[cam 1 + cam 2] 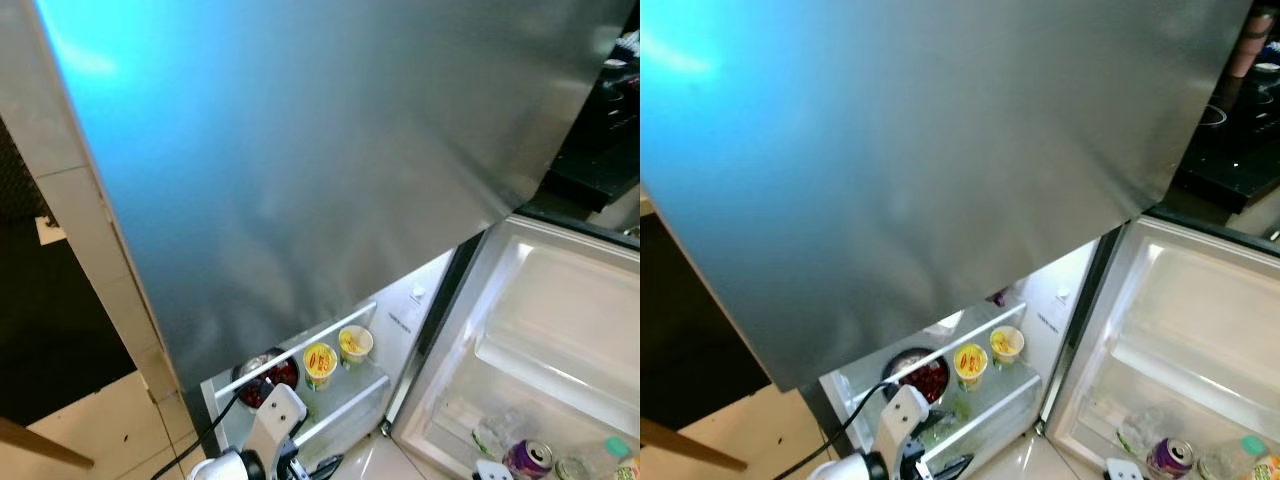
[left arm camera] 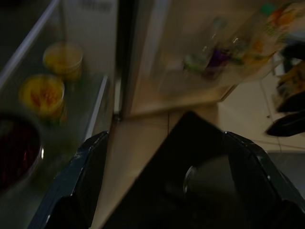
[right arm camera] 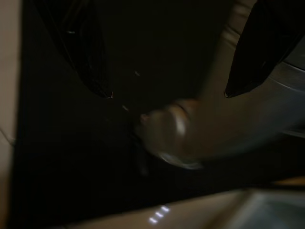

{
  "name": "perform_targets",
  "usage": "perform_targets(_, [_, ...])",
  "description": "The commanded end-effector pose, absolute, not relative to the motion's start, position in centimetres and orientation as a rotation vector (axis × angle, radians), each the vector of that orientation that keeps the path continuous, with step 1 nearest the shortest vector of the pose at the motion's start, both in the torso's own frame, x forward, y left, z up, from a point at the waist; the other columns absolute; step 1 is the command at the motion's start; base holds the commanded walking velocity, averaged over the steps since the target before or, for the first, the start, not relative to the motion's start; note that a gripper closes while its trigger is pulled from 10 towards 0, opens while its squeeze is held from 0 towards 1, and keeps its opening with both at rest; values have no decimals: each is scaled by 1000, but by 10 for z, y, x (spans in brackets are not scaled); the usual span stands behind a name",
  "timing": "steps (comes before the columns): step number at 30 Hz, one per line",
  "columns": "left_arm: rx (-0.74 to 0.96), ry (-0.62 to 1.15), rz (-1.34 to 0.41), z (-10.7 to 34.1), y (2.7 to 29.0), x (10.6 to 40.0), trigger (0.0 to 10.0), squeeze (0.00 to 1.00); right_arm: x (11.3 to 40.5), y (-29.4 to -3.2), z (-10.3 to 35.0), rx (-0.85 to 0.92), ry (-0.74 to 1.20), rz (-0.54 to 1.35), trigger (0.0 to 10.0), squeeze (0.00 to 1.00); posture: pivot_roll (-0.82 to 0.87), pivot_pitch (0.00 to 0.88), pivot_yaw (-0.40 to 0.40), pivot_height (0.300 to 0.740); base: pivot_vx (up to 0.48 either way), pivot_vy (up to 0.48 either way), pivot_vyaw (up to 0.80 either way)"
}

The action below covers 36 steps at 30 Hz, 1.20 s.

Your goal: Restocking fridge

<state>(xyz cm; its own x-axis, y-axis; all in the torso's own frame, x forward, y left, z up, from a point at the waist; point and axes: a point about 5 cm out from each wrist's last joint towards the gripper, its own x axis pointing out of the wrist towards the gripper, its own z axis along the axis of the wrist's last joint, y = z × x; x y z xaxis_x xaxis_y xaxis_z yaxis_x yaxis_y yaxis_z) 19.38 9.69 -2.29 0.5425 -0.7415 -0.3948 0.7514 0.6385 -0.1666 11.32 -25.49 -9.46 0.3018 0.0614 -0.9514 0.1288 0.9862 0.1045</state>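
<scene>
Left pincer (image 2: 167, 157) being held wide over floor (image 2: 143, 143) beside open fridge (image 1: 300, 200); yellow cups (image 1: 320, 360) being kept near shelf edge (image 1: 340, 395). Right pincer (image 3: 167, 90) fingers spread.

fridge door (image 1: 300, 170) blocks view (shelf (image 1: 340, 395) reachable)

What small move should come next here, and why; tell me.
Probably tilt the head down first. The grey fridge door blocks most of the head view, while the shelf with two yellow cups and a dark bowl sits low, by the open left gripper, which holds nothing.
</scene>
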Motion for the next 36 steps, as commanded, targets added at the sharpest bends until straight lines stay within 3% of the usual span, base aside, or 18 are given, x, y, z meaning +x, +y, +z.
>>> perform_targets(1, [27, 482, -872, -27, 98, 190, 10000, 0, 105, -253, -98, 151, 1288, -61, 10000, 0, -44, 0, -61, 740, -424, 0, 0])
perform_targets(9, [12, 466, -840, -27, 97, 197, 10000, 0, 82, -254, -104, 72, 1370, -53, 10000, 0, -43, 0, -66, 740, -476, 0, 0])
perform_targets(20, [-66, 541, -693, -45, 119, 191, 10000, 0, 83, -267, -101, -21, 1359, -128, 10000, 0, -45, 0, -68, 740, -449, 0, 0])
perform_targets(36, [-208, 851, -287, -91, 174, 134, 10000, 0, 74, -273, -100, -41, 1378, -147, 10000, 0, -54, 0, -74, 740, -15, 0, 0])
